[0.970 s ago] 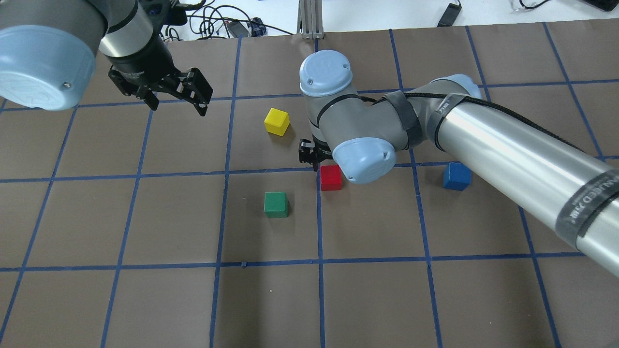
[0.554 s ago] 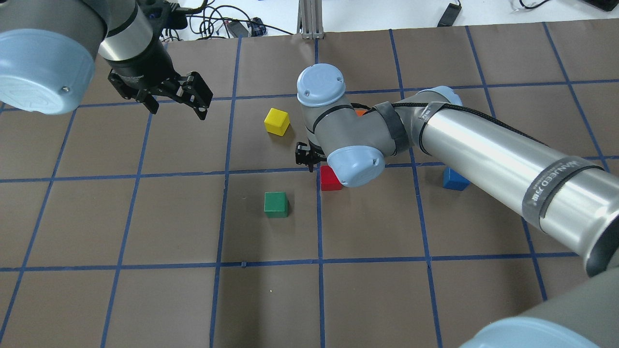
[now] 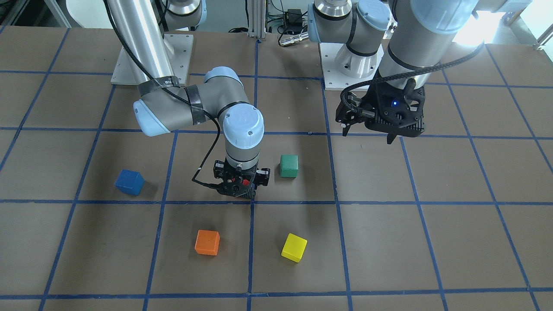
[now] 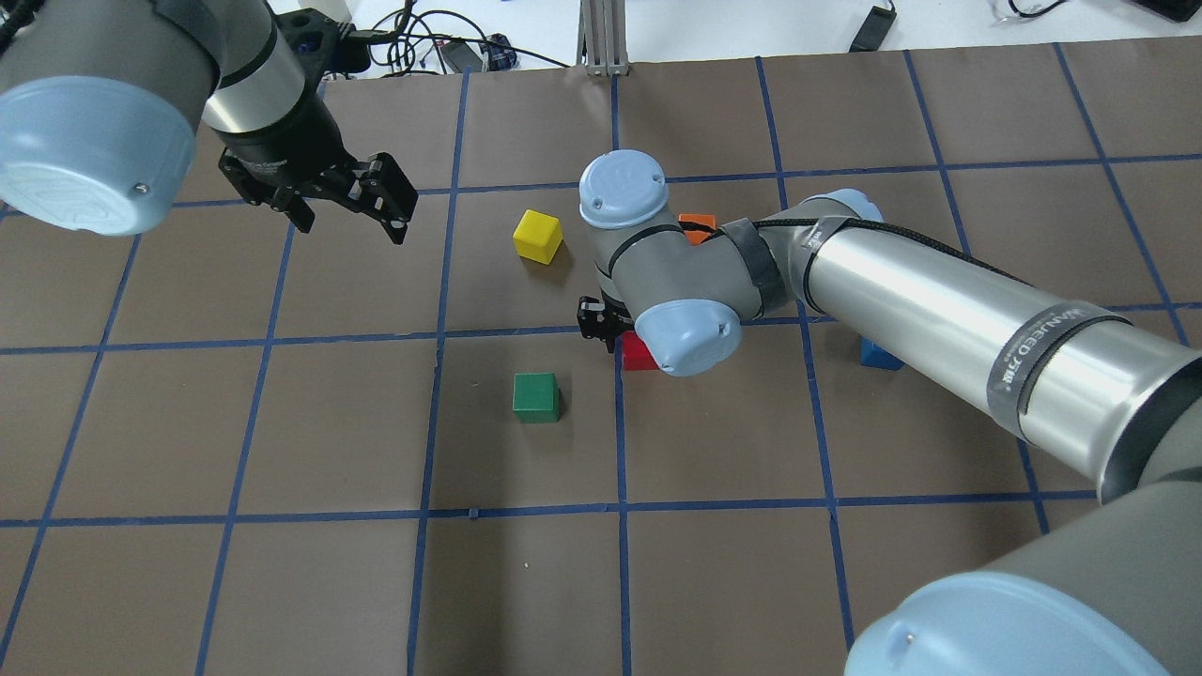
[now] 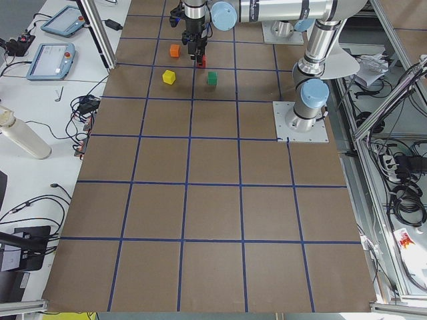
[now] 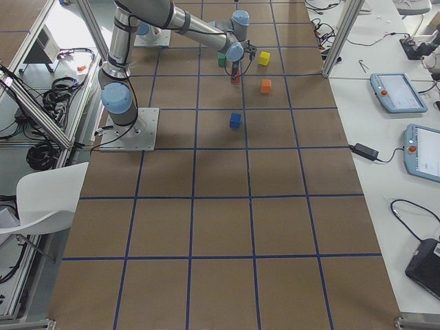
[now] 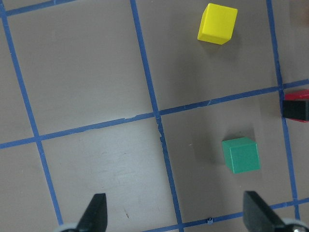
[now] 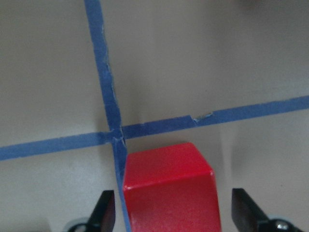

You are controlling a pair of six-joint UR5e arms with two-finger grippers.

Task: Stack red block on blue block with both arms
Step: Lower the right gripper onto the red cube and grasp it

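red block (image 8: 169,186) sits flat on the brown paper-covered bench (image 3: 432,242), right beside a crossing of the blue tape lines (image 8: 104,87), with one lower edge along the tape. the right end effector (image 3: 240,185) is down low over it, pointing straight down, fingers apart. in the right wrist view one finger stands on each side of the red block, with a thin gap of bench showing on both sides, so it straddles the block without clamping it. from above, the arm's wrist covers most of the red block and only a corner shows.

the blue block (image 3: 129,182) rests on the bench by itself, well apart from the red one, out toward the robot's right and about level with it. in the overhead view the right forearm hides part of it.

the left end effector (image 7: 176,215) hangs above the bench on the robot's left, well apart from every block. its fingers are spread wide with only bare bench between them, and a blue light shows on its body in the front view.

a green block (image 3: 288,166) lies near the red one, on the side toward the left arm. a yellow block (image 3: 294,247) and an orange block (image 3: 207,242) lie farther from the robot's base, each standing alone, none of them touching another.
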